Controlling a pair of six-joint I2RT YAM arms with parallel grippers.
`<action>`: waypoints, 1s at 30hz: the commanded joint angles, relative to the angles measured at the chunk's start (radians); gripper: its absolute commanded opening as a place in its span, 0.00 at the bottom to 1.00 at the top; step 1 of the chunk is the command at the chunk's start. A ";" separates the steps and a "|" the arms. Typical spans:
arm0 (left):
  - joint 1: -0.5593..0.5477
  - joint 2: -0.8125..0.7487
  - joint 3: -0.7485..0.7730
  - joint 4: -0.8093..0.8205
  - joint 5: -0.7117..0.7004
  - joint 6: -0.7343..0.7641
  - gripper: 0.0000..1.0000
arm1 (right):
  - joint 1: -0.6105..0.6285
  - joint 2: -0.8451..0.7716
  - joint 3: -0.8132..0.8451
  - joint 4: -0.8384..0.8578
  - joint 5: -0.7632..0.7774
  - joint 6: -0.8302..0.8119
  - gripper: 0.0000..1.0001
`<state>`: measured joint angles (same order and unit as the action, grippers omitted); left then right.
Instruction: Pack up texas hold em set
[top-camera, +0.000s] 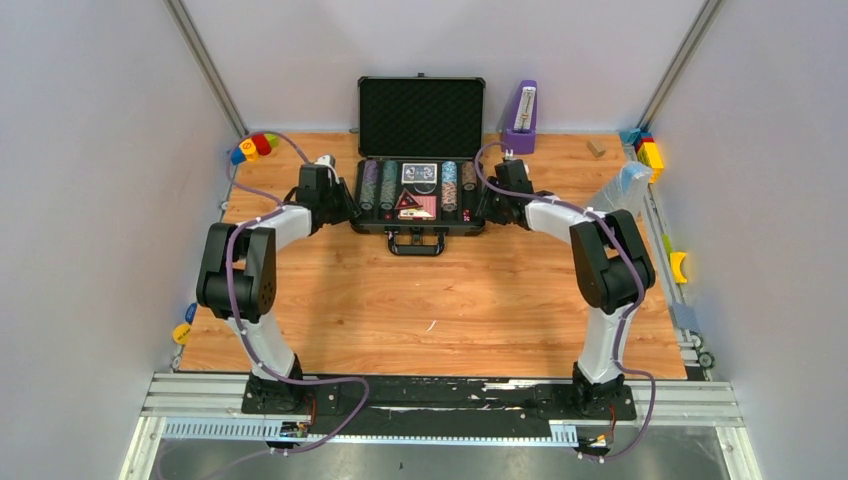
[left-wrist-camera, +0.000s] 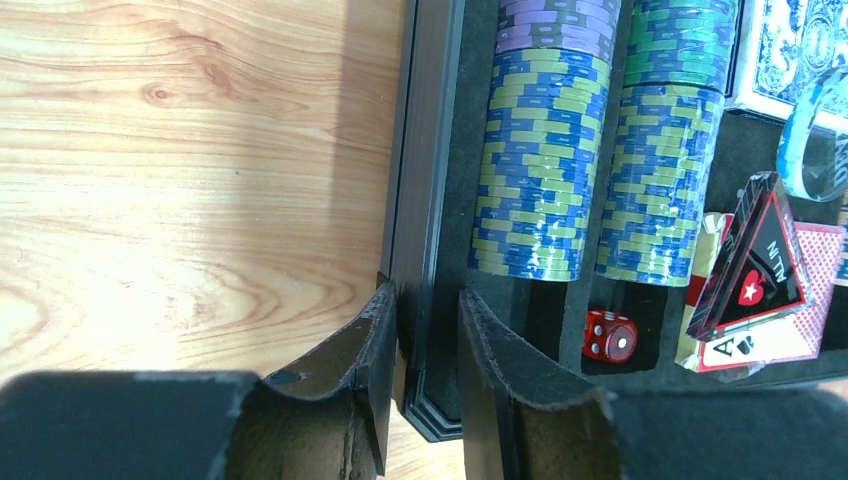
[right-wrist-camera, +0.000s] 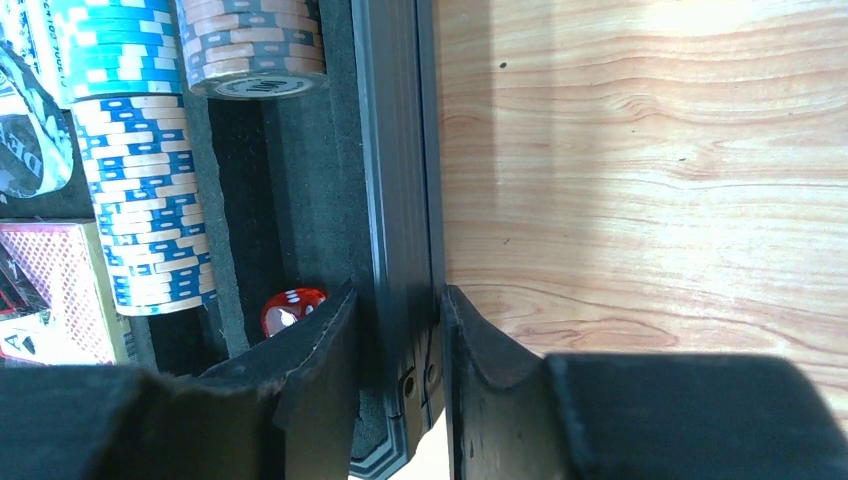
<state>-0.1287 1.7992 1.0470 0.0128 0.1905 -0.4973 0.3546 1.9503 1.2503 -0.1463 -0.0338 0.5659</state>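
Briefcase (top-camera: 455, 228) open on counter (top-camera: 420, 310), lid upright, chip stacks (left-wrist-camera: 540, 170) inside. Left end effector (left-wrist-camera: 428, 300) straddles briefcase's left wall, right end effector (right-wrist-camera: 398, 295) its right wall. Fingers look close against metal; firm clamp cannot tell. Likely two-sided hold: squeeze evenly, keep briefcase level.

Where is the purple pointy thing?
In the top view, the purple metronome stands at the far edge of the table, just right of the briefcase lid.

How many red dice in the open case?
2. One red translucent die lies below the green-blue chip rows near the black briefcase's left wall; another red die sits in the channel by the right wall. Others may be hidden.
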 joint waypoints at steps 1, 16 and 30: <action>-0.045 -0.052 -0.065 -0.113 -0.058 0.010 0.17 | 0.045 -0.065 -0.081 -0.095 0.010 -0.009 0.05; -0.154 -0.671 -0.502 -0.175 -0.082 -0.111 0.01 | 0.239 -0.595 -0.568 -0.084 -0.050 0.069 0.04; -0.167 -1.008 -0.471 -0.392 -0.182 -0.114 0.74 | 0.056 -0.815 -0.412 -0.170 0.032 0.054 0.79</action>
<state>-0.2970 0.8684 0.5529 -0.3389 0.0250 -0.5999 0.4911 1.1343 0.7563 -0.3389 -0.0090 0.5999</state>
